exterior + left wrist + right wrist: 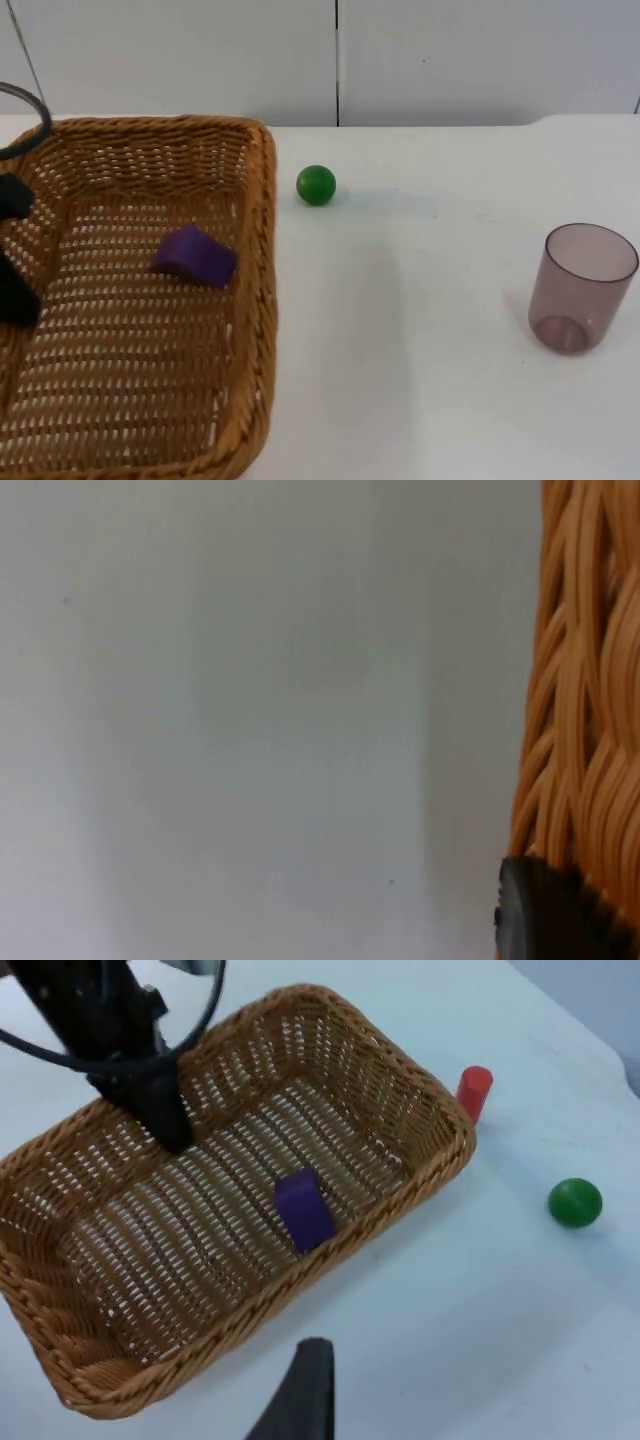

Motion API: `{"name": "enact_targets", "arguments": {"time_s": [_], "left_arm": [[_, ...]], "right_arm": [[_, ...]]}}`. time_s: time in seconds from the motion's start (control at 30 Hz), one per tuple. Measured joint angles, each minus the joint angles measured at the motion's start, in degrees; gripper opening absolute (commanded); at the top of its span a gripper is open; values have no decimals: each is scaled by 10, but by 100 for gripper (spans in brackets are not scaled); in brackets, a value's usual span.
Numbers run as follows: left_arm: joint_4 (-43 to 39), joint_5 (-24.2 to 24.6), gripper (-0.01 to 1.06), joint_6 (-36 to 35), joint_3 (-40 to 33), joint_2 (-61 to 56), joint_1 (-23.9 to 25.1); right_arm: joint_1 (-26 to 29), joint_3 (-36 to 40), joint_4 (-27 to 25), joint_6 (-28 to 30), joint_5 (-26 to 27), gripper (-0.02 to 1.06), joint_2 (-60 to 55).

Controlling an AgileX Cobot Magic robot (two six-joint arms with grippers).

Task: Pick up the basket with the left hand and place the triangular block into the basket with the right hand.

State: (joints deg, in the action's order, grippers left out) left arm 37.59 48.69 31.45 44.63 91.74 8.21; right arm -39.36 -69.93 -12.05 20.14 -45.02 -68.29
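The basket sits closest, and the purple block lies inside it. The left gripper pinches the basket's rim. The right gripper hovers near the basket; I cannot tell its fingers. The block looks light and hard.

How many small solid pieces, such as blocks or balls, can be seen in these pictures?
3. A purple triangular block lies inside the wicker basket. A green ball sits on the table beside the basket. A red cylinder stands just outside the basket's far corner. Others may be hidden.
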Motion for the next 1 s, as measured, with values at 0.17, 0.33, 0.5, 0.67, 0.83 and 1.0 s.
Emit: {"name": "enact_targets", "arguments": {"time_s": [0.17, 0.33, 0.5, 0.67, 0.83, 1.0], "left_arm": [[22, -28, 0, -13, 0, 0, -62], [81, -73, 0, -15, 0, 28, -136], [123, -141, 0, -16, 0, 95, -213], [149, -212, 0, -16, 0, 154, -261], [169, -244, 1, -17, 0, 190, -271], [177, -251, 33, -17, 0, 193, -272]], "right_arm": [[0, 30, 0, 0, 1, 83, 64], [0, 47, 0, -9, -1, 83, 122], [0, 60, 0, -11, -2, 83, 170], [0, 67, 0, -12, -3, 83, 190], [0, 67, 11, -12, -5, 83, 191], [0, 67, 12, -12, -6, 83, 191]]}}
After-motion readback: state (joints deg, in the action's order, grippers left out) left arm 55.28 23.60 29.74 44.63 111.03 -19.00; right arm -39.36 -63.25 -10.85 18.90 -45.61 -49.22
